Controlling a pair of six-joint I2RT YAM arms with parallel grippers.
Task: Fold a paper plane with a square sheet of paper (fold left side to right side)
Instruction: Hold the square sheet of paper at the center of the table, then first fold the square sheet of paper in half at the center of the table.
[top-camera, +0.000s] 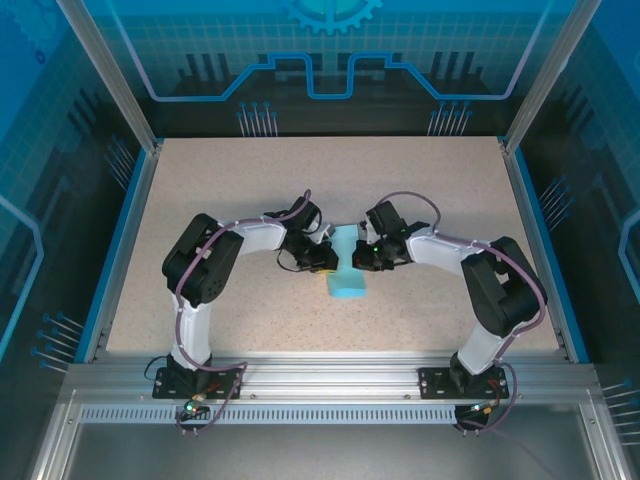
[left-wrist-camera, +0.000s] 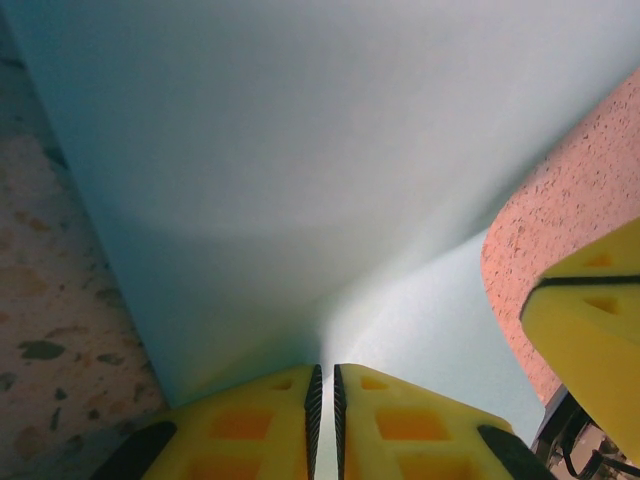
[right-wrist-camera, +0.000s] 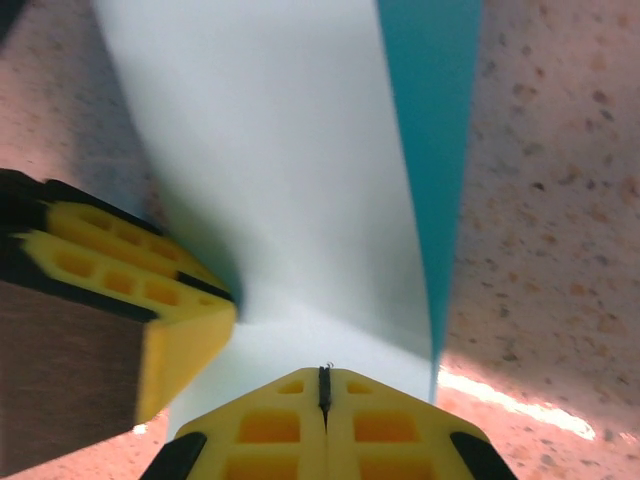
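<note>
Left arm (top-camera: 205, 265): bolted at the near left edge of the bench (top-camera: 200, 180), it reaches right toward the middle; its left claw (top-camera: 322, 258) sits low at the left edge of the square sheet of paper (top-camera: 348, 285). In the left wrist view the two yellow fingers (left-wrist-camera: 240, 425) stand almost together, with only a thin slit between the ribbed pads; the pale blue paper runs into that slit and rises from it as a soft ridge, so this claw is pinching the sheet.

Square sheet of paper: light blue, lying near the centre of the bench between the two claws; from above it appears as a narrow upright strip, paler at its far part and a deeper blue at its near end. In the right wrist view a darker teal band runs along the right side of the pale face; speckled bench lies beyond it.

Right claw (top-camera: 362, 256): just right of the sheet, facing the left claw across it, the two close together. In the right wrist view its yellow fingers (right-wrist-camera: 400, 425) are pressed together, and their tips meet the near edge of the paper; whether paper is caught between them cannot be told.

Right arm (top-camera: 490, 290): bolted at the near right edge, it reaches left toward the centre.
</note>
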